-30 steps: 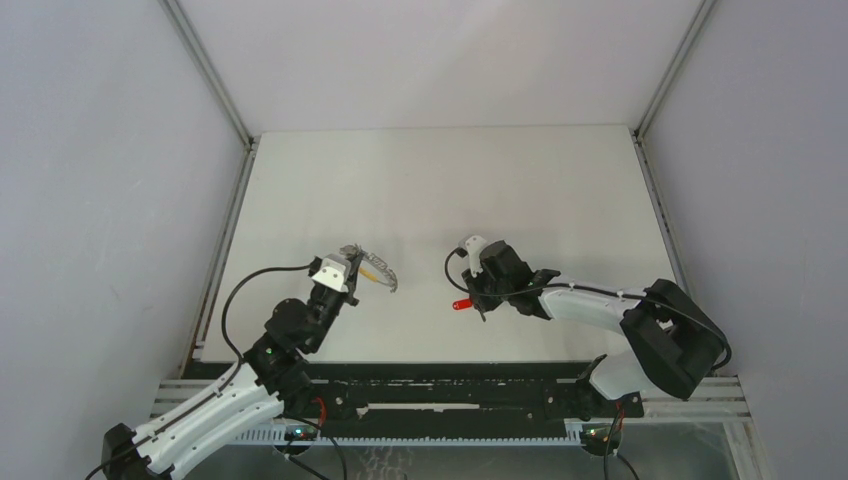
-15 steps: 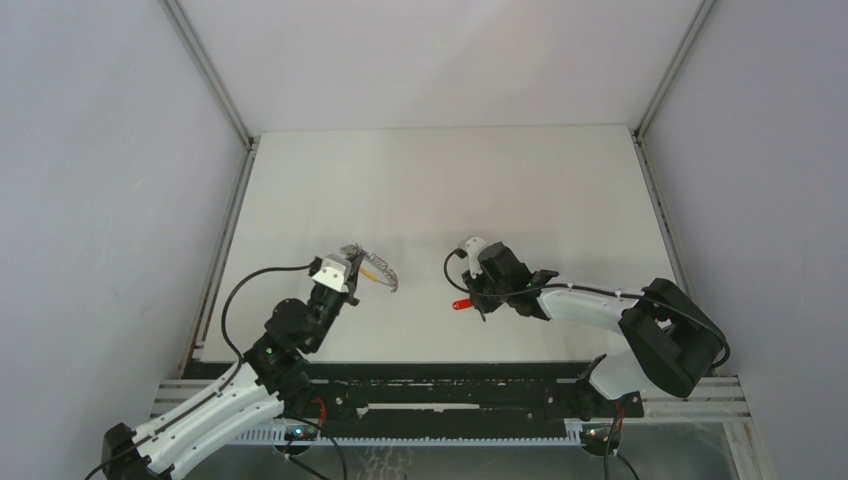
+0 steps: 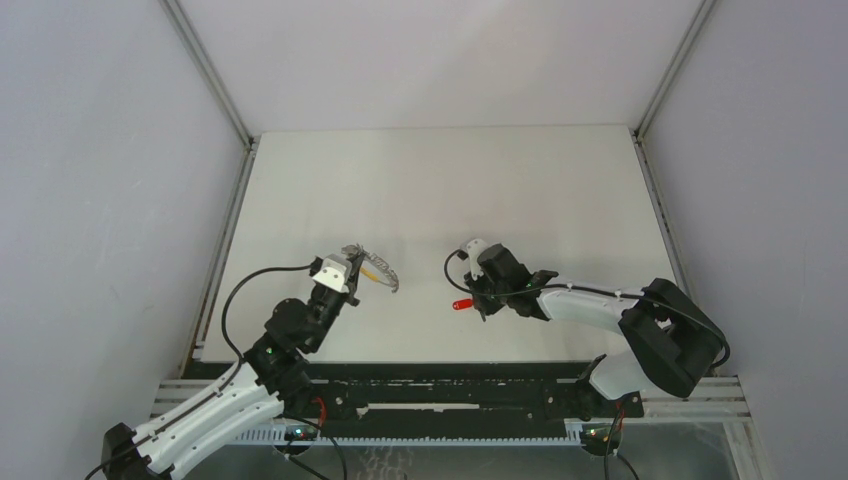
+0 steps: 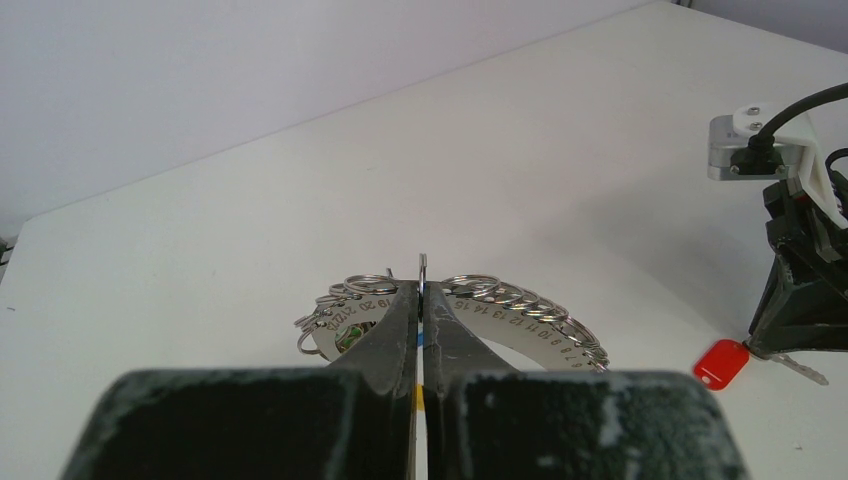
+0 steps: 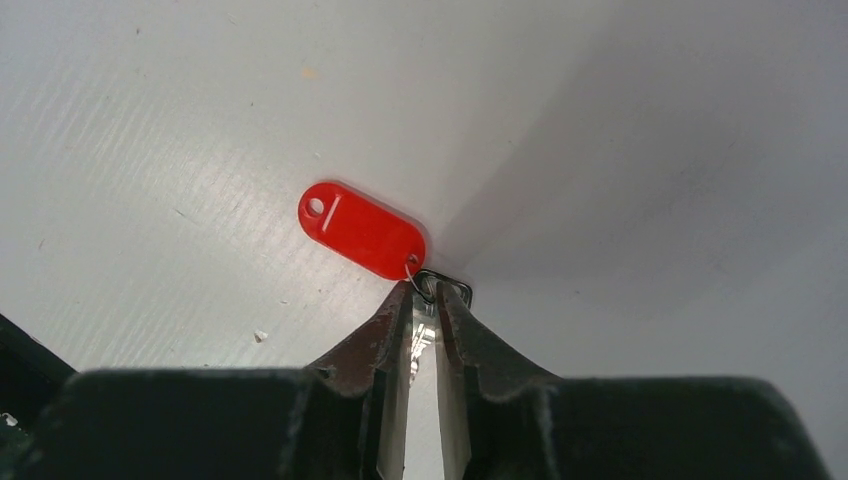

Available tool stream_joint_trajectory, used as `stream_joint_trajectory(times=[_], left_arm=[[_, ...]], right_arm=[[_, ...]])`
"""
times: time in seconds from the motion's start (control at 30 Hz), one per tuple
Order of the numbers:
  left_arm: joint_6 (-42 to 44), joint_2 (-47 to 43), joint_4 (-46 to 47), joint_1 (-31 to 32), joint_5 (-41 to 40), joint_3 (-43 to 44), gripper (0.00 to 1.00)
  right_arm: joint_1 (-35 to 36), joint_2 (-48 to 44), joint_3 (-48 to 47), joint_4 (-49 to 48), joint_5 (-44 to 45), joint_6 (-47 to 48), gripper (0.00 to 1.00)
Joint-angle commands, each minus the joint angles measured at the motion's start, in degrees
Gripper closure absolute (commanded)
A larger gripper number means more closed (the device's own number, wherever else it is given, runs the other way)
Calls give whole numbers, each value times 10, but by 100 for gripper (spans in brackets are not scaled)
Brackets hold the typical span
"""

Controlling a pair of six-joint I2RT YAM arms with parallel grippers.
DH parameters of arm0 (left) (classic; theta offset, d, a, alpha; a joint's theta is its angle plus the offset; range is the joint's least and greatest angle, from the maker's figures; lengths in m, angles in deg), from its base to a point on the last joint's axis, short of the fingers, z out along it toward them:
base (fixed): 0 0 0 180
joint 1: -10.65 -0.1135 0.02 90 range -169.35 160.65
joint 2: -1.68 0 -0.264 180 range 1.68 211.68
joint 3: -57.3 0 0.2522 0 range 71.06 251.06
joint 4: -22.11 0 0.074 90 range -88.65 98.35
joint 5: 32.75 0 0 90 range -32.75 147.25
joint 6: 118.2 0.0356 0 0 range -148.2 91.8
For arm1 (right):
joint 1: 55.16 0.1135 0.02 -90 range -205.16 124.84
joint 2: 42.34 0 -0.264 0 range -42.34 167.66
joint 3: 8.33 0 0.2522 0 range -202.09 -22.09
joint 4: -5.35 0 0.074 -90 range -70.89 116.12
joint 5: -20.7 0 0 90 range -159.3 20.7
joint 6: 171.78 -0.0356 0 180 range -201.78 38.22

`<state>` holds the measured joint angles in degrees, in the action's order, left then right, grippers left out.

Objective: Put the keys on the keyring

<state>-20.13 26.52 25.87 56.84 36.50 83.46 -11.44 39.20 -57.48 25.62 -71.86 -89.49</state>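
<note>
Two grippers, one item apiece.

Item 1. Left gripper (image 4: 421, 290): jaws pressed fully together on a curved white numbered plastic keyring holder (image 4: 510, 325) fringed with small silver wire rings (image 4: 500, 292), one ring standing upright just past the fingertips. Location: left of table centre, towards the near edge. Lifted clear of the white table (image 3: 450, 170). Left arm angled forward and to the right from its base, wrist raised.

Item 2. Right gripper (image 5: 425, 290): jaws narrow, set either side of the metal part of a tiny key with red oblong plastic tag (image 5: 362, 230). Firm pinch not confirmable. Key flat on the table, right of the holder and well apart from it, red tag pointing left. Right arm stretched low and leftward across the near table, fingers tipped down at the surface.

Step in hand, by judgement: pickup of the red key. Next move: secure grip, lift, carry left, then fine alignment of the key's small loop with one ring on the holder.
</note>
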Motion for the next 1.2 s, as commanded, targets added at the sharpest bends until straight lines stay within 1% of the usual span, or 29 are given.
stream_joint_trajectory(times=[0.0,0.13,0.27,0.4,0.53,0.67,0.77,0.83,1.0,1.17], left_arm=[[-8,-5,40,-1,7,-10,100],[-8,-8,39,-1,7,-10,100],[-8,-11,38,-1,7,-10,100],[-9,-12,37,-1,7,-9,100],[-8,-15,34,-1,7,-9,100],[-8,-19,33,-1,8,-10,100],[-8,-20,31,-1,8,-9,100],[-8,-21,30,-1,9,-9,100],[-9,-20,31,-1,11,-8,100],[-10,-24,29,-1,14,-8,100]], right_arm=[[6,-9,-4,-8,10,-10,87],[7,-9,-4,-9,12,-9,92],[10,-4,-17,2,18,-4,100],[20,-5,-47,38,17,4,100],[29,9,-107,124,8,8,100],[45,51,-188,244,36,22,100],[52,73,-231,311,37,30,100],[63,82,-259,359,52,34,100],[80,82,-315,476,99,35,100],[90,88,-346,570,103,37,100]])
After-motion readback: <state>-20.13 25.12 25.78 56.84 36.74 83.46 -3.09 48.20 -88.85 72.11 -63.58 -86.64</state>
